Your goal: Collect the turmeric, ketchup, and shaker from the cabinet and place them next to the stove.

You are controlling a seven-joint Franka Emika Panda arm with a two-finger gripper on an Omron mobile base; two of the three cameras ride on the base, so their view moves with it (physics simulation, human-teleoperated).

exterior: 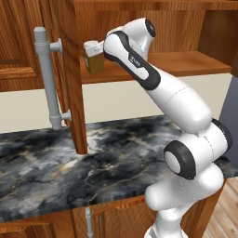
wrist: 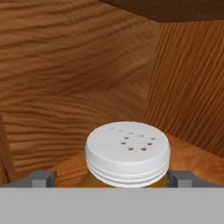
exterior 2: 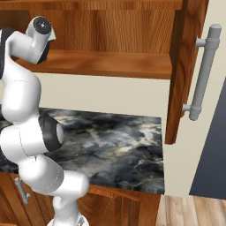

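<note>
The turmeric (wrist: 127, 151) is a squat jar with a white perforated lid over amber contents. It stands on the inner shelf of the cabinet (exterior: 186, 65). My gripper (wrist: 113, 178) is open, and its two fingertips (wrist: 41, 178) flank the jar just below the lid without touching it. In the left base view the turmeric (exterior: 94, 58) stands near the shelf's left end, right at the tip of the outstretched arm. The cabinet's door (exterior: 69, 69) stands open with its long grey bar handle (exterior: 49, 79). The ketchup, the shaker and the stove are out of view.
A dark marble counter (exterior: 69, 158) runs below the cabinet. In the right base view the open door (exterior 2: 183, 66) and its handle (exterior 2: 203, 75) hang over the counter's right end (exterior 2: 150, 150). Wooden floor (exterior 2: 194, 209) lies beyond.
</note>
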